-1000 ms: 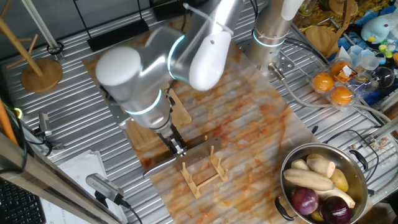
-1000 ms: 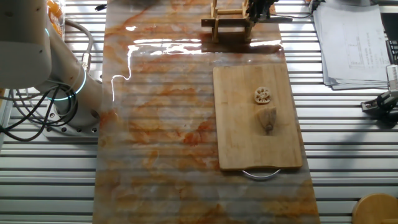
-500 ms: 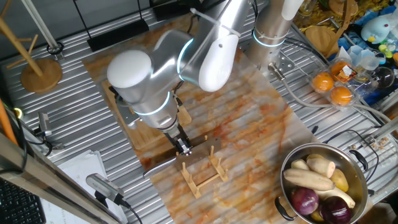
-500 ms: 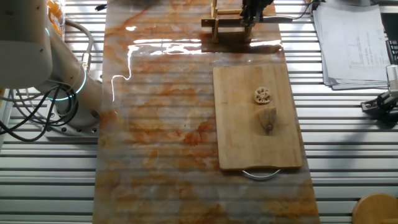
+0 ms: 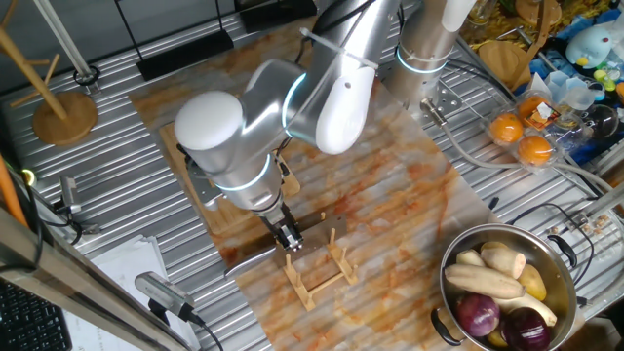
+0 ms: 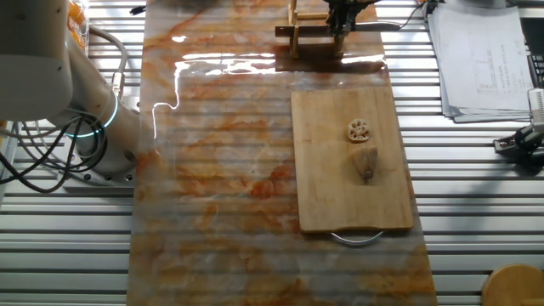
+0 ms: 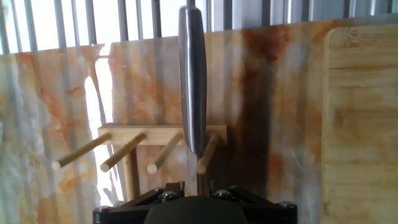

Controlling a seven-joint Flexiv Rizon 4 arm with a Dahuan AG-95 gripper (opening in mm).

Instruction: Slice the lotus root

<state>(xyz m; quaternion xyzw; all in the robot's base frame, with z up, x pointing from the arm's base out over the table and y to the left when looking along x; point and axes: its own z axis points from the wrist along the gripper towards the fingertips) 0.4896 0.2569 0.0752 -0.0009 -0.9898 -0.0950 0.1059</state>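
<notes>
The lotus root chunk (image 6: 365,163), tan-brown and stubby, lies on the wooden cutting board (image 6: 340,195) in the other fixed view, with one round holed slice (image 6: 359,129) just beyond it. My gripper (image 5: 288,237) is away from the board, over the wooden peg rack (image 5: 317,273), and is not yet shut on a knife (image 5: 249,255). In the hand view the knife (image 7: 191,81) stands edge-on, running out from the gripper (image 7: 198,186) between the pegs of the rack (image 7: 155,134). The robot arm hides the lotus root in one fixed view.
A steel pot (image 5: 565,322) with long pale roots and purple onions stands at the front right. Oranges in a clear box (image 5: 522,136) lie at the right. A marbled mat (image 6: 221,170) covers the table. Papers (image 6: 480,59) lie beside the board.
My gripper has moved a little toward the knife, closer over the peg rack. The lotus root chunk and slice have not moved.
</notes>
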